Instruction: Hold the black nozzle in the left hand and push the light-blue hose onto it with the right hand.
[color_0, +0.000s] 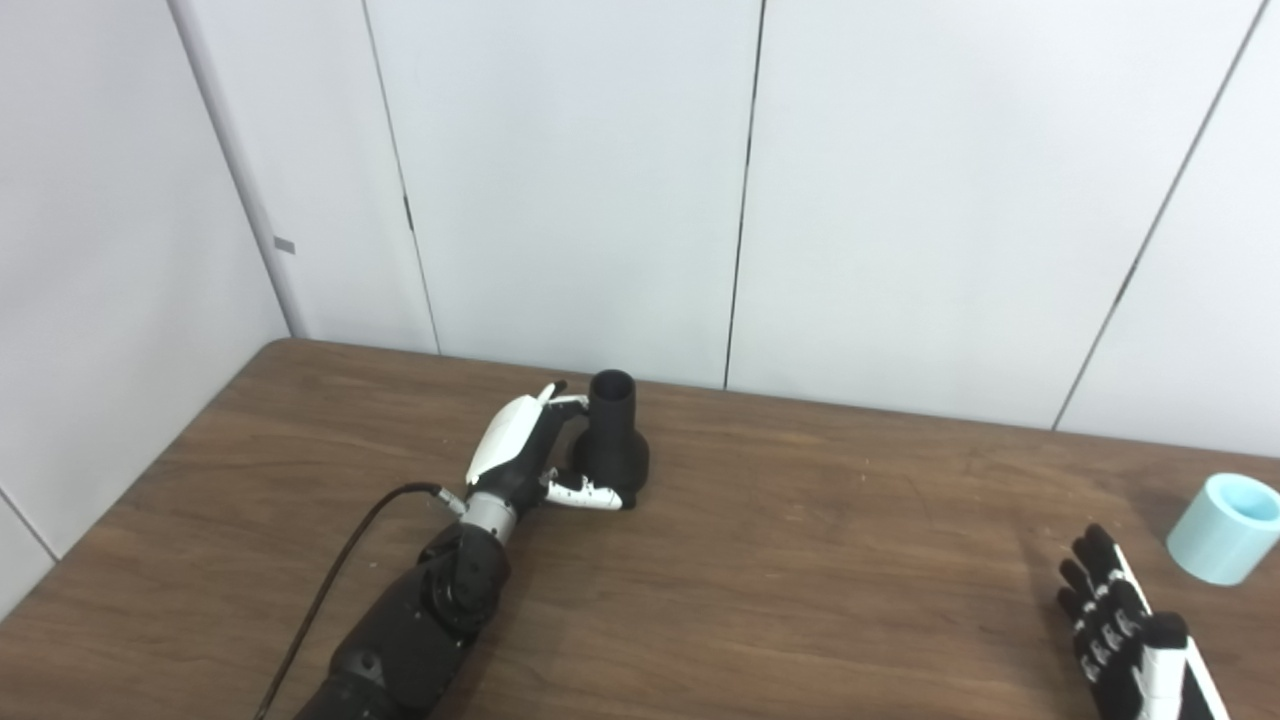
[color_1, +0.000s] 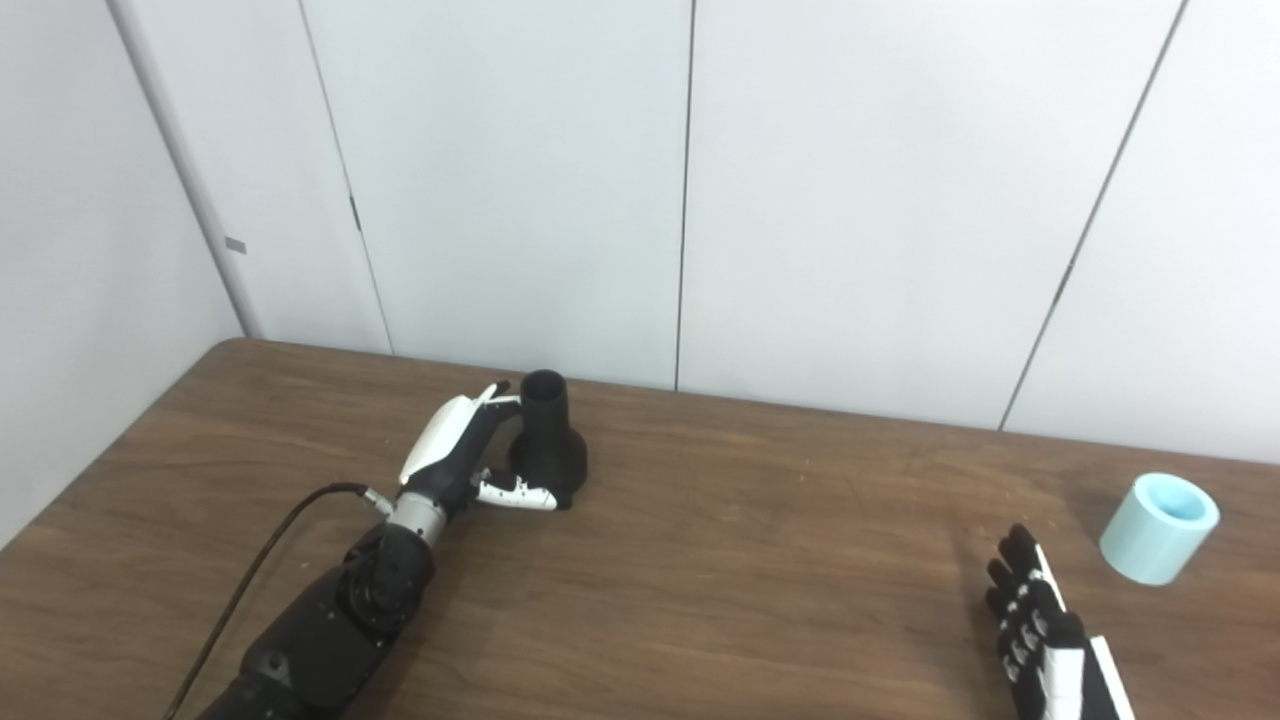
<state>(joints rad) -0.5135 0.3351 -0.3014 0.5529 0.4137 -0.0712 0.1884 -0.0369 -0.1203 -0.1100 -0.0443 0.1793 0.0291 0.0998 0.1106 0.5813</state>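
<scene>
At centre-left of the frame, on the brown table (color_0: 800, 560), we find the black nozzle (color_0: 612, 440) standing upright on its flared base, narrow mouth up. The left hand (color_0: 525, 450) is against its left side: the fingers (color_0: 560, 398) reach the neck near the top and the thumb (color_0: 590, 494) lies along the base. We judge the fingers to be closed round it, but whether the grasp is firm we cannot tell; the base appears to sit on the table, so it is not lifted.

At the right edge of the frame, the hose (color_0: 1225, 528), a short light-blue tube, lies tilted with its open end up and to the right. The right hand (color_0: 1120, 625), at lower right, is near it but apart, fingers straight and holding nothing.

We judge the step in hand to be the moving of the seized nozzle. Next, the left hand must keep hold of the nozzle and steady it, and the right must reach up-right to grasp the hose.
</scene>
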